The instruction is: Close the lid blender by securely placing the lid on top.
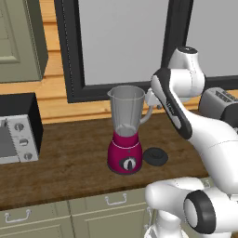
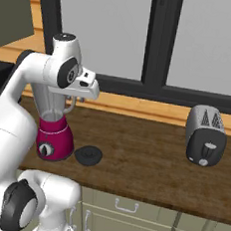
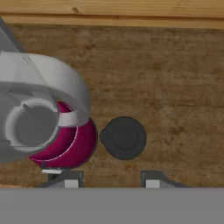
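Blender [image 3: 52, 131]: stands at the left of the hand view, open jar mouth up, magenta base below it; no lid on it.
Lid [image 3: 123, 137]: lies flat on the wooden counter [image 3: 175, 87], knob up, just beside the blender's base on its right, apart from it.
Gripper [image 3: 108, 180]: hangs high above the counter, looking straight down; finger tips [image 3: 153, 179] spread well apart, holding nothing.
Key relation: lid sits almost straight below the gap between the tips, slightly ahead.
Next move, likely: drop onto the knob.

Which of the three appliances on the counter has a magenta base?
The blender, with its clear jar; the toaster is silver and the toaster oven is black and grey.
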